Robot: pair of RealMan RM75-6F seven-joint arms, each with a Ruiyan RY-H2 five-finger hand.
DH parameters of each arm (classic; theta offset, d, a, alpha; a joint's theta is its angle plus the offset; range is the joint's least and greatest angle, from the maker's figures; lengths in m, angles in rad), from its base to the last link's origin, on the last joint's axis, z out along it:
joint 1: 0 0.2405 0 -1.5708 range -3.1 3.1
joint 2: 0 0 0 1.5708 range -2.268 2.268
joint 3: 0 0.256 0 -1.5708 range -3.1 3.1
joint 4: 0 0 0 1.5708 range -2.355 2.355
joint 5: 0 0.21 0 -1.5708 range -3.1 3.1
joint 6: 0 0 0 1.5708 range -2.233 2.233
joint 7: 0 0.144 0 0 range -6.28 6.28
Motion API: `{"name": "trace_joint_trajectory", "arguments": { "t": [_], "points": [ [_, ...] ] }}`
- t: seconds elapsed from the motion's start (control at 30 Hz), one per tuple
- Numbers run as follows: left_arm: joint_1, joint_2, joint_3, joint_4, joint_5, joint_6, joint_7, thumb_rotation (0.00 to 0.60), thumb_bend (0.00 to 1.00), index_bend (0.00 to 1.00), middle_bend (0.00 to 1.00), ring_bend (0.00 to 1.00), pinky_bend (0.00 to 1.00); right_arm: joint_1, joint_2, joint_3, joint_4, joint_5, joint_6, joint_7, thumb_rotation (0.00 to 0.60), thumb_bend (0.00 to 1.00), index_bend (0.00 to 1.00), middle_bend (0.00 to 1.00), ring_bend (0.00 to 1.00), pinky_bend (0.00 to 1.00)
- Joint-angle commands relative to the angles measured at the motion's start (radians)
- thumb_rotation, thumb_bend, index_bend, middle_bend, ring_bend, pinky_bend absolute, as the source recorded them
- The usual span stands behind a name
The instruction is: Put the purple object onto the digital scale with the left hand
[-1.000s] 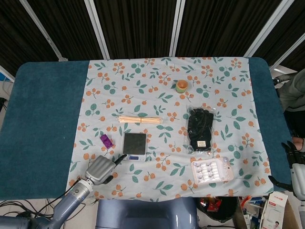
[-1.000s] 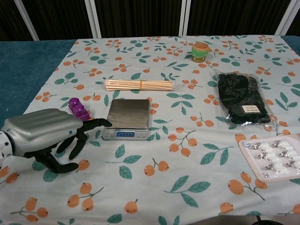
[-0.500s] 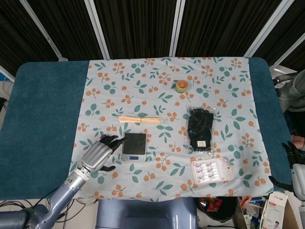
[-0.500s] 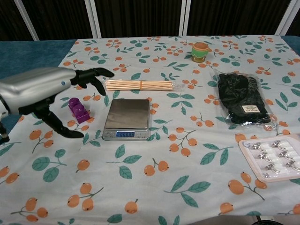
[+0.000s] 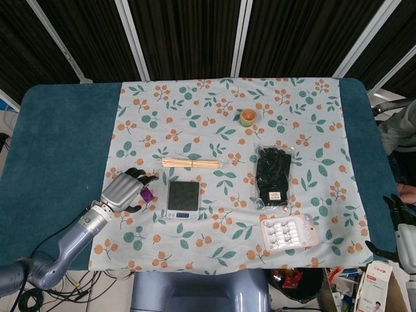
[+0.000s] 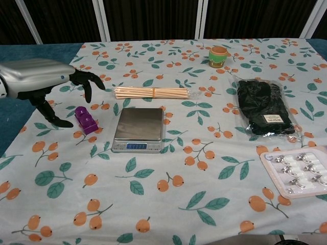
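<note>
The purple object (image 6: 86, 120) is a small studded block lying on the floral cloth, just left of the digital scale (image 6: 139, 128). In the head view the purple object (image 5: 147, 194) peeks out beside my fingers, left of the scale (image 5: 182, 199). My left hand (image 6: 43, 81) hovers above and to the left of the block, fingers spread and curved downward, thumb lowered near the cloth, holding nothing. In the head view the left hand (image 5: 123, 191) partly covers the block. My right hand (image 5: 403, 229) shows only at the right edge, off the table.
A bundle of wooden sticks (image 6: 152, 93) lies behind the scale. A small green and orange cup (image 6: 218, 56) stands at the back. Black gloves in a bag (image 6: 264, 113) and a blister pack (image 6: 299, 171) lie to the right.
My left hand has swung from in front of the scale up and leftward, and now hangs over the purple block's left side. The block and scale have not moved.
</note>
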Motion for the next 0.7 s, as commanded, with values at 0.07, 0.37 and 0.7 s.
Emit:
{"name": "trace_joint_trajectory", "arguments": {
  "t": [0.07, 0.37, 0.7],
  "points": [
    [-0.028, -0.008, 0.003, 0.039, -0.029, -0.041, 0.059, 0.6, 0.19, 0.23, 0.34, 0.19, 0.22, 0.0, 0.001, 0.001, -0.002, 0.005, -0.002, -0.001, 0.6, 0.08, 0.03, 0.01, 0.17, 0.19],
    [-0.044, -0.068, -0.011, 0.117, -0.033, -0.044, 0.066, 0.6, 0.19, 0.24, 0.3, 0.19, 0.25, 0.004, 0.004, 0.002, -0.001, 0.015, -0.016, 0.003, 0.6, 0.08, 0.03, 0.01, 0.17, 0.19],
    [-0.058, -0.106, 0.0, 0.165, -0.016, -0.065, 0.06, 0.6, 0.19, 0.28, 0.38, 0.22, 0.29, 0.004, 0.009, 0.002, -0.005, 0.021, -0.02, 0.004, 0.6, 0.08, 0.03, 0.01, 0.17, 0.19]
  ]
}}
